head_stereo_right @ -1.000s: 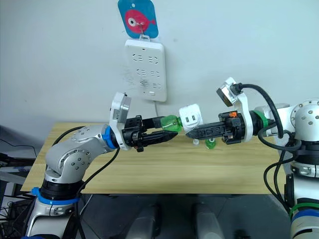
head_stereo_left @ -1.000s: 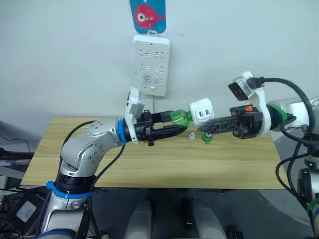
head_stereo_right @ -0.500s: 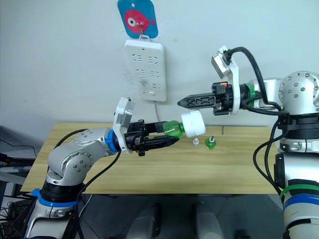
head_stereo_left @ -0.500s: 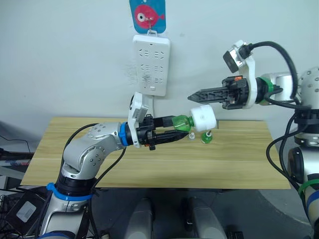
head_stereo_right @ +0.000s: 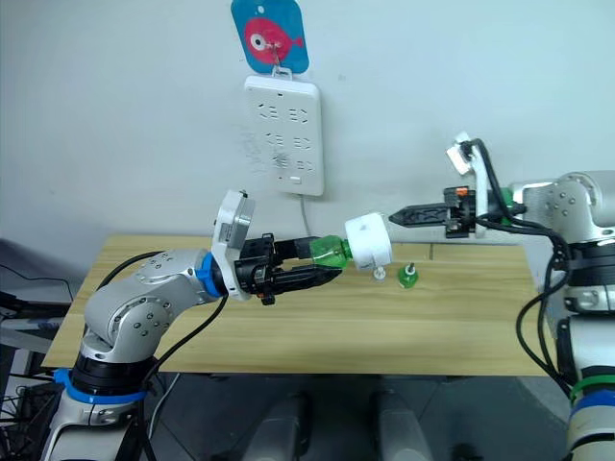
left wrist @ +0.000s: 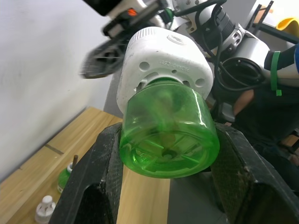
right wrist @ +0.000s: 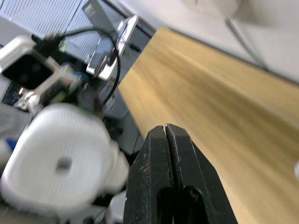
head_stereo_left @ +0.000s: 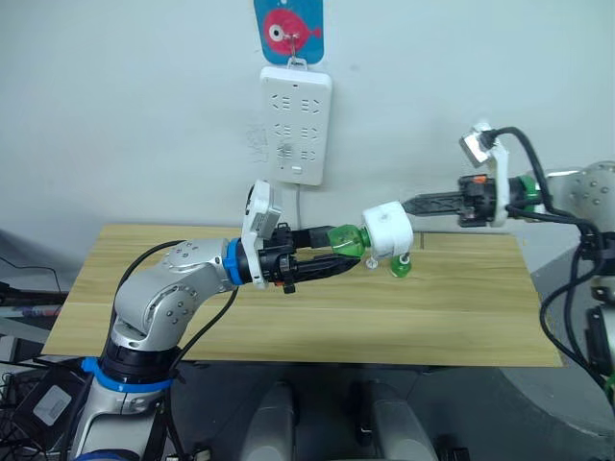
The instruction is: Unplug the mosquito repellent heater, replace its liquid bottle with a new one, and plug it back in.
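The mosquito repellent heater (head_stereo_left: pixel 387 230), a small white rounded unit, sits on the neck of a green liquid bottle (head_stereo_left: pixel 348 239). My left gripper (head_stereo_left: pixel 327 259) is shut on that bottle and holds it above the wooden table (head_stereo_left: pixel 288 317). In the left wrist view the bottle (left wrist: pixel 168 130) sits between the two black fingers (left wrist: pixel 93 177), with the heater (left wrist: pixel 163 60) beyond it. My right gripper (head_stereo_left: pixel 411 204) hangs just right of the heater, shut and empty, and apart from it. In the right wrist view the heater (right wrist: pixel 60 163) lies beside the closed fingertips (right wrist: pixel 161 135).
A white power strip (head_stereo_left: pixel 296 125) hangs on the wall under a blue card with a red fish (head_stereo_left: pixel 288 29). On the table below the heater stand a small green bottle (head_stereo_left: pixel 400 266) and a small white cap (head_stereo_left: pixel 370 261).
My right gripper left the heater's underside, rose above it, then drew back to the right and is shut and empty. The heater has turned on the bottle, which the left gripper still holds.
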`<state>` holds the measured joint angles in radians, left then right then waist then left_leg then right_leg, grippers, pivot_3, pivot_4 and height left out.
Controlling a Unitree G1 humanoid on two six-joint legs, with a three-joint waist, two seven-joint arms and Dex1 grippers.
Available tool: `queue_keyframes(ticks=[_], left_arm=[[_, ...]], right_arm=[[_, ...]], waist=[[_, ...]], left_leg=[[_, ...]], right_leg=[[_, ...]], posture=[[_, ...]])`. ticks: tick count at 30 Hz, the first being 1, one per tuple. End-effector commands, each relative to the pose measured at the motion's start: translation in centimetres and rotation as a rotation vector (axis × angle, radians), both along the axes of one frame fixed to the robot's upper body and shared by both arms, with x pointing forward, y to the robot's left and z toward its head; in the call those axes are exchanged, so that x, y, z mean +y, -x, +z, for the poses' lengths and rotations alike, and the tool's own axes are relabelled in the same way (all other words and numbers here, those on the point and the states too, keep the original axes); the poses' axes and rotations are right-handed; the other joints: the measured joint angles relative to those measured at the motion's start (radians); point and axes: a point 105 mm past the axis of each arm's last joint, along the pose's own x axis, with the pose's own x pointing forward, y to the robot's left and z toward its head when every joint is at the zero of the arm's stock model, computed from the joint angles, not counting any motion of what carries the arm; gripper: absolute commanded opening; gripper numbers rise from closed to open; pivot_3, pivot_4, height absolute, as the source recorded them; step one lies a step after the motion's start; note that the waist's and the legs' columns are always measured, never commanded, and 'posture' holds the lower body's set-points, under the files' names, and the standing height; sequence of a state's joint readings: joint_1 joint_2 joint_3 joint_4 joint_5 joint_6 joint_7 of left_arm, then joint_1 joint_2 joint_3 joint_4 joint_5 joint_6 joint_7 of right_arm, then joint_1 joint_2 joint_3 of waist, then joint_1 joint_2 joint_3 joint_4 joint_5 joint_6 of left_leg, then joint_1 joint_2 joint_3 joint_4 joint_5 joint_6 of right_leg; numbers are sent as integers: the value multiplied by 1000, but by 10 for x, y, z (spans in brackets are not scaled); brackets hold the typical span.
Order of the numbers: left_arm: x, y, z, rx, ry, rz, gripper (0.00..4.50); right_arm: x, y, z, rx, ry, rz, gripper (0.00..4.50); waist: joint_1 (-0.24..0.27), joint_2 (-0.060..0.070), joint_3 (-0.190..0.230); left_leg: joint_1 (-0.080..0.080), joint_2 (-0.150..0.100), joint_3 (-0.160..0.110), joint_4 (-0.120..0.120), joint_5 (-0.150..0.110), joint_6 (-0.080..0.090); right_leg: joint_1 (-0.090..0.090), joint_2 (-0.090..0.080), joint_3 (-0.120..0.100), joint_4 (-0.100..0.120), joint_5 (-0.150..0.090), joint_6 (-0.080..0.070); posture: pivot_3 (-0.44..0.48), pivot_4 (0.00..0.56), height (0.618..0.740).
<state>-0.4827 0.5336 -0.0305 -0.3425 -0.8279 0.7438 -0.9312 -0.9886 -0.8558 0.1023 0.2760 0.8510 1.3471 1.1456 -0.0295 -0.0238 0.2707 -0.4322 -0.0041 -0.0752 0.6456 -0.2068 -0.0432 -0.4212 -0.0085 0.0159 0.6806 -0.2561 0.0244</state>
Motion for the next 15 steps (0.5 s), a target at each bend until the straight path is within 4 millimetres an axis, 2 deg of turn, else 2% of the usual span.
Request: queue_keyframes(ticks=[1, 4, 10, 15], left_arm=[[0, 5, 13, -45, 23, -27, 2256], [0, 4, 14, -45, 21, -30, 2256], [-3, 3, 15, -47, 22, -39, 2256], [-3, 3, 15, -46, 22, -40, 2256]], right_arm=[[5, 18, 10, 26, -51, 103, 47], [13, 28, 11, 54, -72, 158, 47], [28, 33, 7, 67, -92, 187, 47], [30, 34, 8, 73, -99, 182, 47]], waist=[[-5, 0, 0], [-7, 0, 0], [-3, 0, 0], [-3, 0, 0]], left_leg=[[0, 0, 0, 0, 0, 0], [1, 2, 1, 0, 0, 0], [0, 0, 0, 0, 0, 0], [0, 0, 0, 0, 0, 0]], right_leg=[[0, 0, 0, 0, 0, 0], [0, 2, 1, 0, 0, 0], [0, 1, 1, 0, 0, 0], [0, 0, 0, 0, 0, 0]], posture=[[-15, 232, 740], [-22, 233, 740], [-33, 236, 740], [-30, 237, 740]])
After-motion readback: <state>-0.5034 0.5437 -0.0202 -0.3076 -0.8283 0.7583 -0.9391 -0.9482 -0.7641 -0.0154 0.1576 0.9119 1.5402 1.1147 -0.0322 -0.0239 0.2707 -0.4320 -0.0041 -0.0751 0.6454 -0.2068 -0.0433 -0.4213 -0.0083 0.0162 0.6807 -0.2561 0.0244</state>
